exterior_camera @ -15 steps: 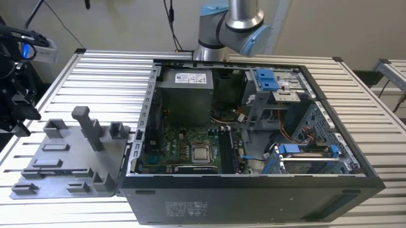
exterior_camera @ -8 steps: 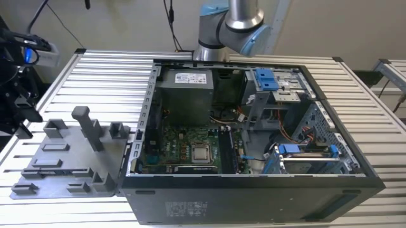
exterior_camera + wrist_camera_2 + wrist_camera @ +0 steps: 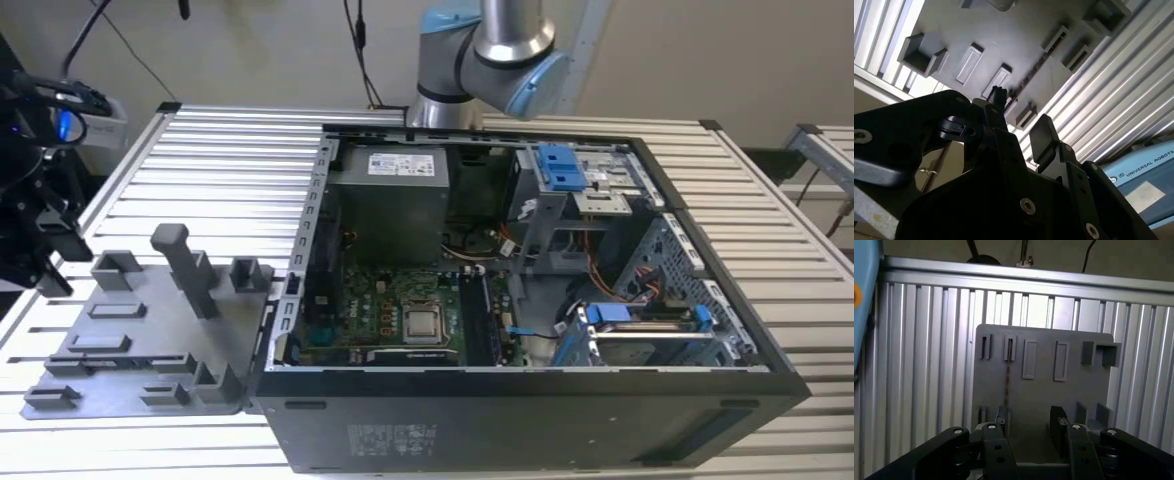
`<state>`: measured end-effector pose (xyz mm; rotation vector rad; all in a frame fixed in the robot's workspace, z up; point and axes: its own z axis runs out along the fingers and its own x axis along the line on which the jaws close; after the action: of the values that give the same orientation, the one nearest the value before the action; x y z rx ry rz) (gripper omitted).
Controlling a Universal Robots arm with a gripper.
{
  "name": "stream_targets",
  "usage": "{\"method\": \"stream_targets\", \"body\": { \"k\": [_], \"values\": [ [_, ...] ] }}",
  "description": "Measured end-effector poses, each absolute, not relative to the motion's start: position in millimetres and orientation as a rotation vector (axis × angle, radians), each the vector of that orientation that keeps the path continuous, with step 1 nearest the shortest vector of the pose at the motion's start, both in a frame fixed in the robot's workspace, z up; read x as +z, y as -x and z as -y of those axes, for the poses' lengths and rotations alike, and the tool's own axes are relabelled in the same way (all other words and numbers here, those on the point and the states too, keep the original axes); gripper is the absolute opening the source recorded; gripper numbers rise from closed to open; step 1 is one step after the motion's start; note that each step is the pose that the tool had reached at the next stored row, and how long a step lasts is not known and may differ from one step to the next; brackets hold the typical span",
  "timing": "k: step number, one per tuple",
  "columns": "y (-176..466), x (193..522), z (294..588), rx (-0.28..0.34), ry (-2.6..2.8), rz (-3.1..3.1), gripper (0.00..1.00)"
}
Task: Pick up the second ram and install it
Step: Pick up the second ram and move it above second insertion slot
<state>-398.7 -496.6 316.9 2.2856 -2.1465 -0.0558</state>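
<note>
in both wrist views the gripper (image 3: 1029, 422) (image 3: 1019, 116) hangs above a grey tray (image 3: 1079, 385) that lies flat on the slatted table (image 3: 924, 350), pointing down toward the tray. its two dark fingers (image 3: 1057, 421) are spread apart with a clear gap between them and nothing held in it. the second ram (image 3: 1008, 372) (image 3: 1030, 74) stands on edge in one of the tray's slots, seen as a thin dark strip. it is not between the fingers: it runs in line with one of them, and its near end lies close to that fingertip. whether the two touch, i cannot tell. in the exterior view the arm (image 3: 501, 45) rises from its base behind the open computer case (image 3: 534, 420) and bends at a grey and light-blue joint. the same tray (image 3: 147, 340) sits on the table (image 3: 227, 160) just beside the case, on the exterior view's left.
</note>
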Motion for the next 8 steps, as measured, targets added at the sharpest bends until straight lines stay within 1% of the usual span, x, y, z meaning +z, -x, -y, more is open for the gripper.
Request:
{"method": "stream_targets", "body": {
  "k": [8],
  "values": [
    [398.7, 309.8, 496.6, -0.056, -2.286, 2.146, 0.48]
  ]
}}
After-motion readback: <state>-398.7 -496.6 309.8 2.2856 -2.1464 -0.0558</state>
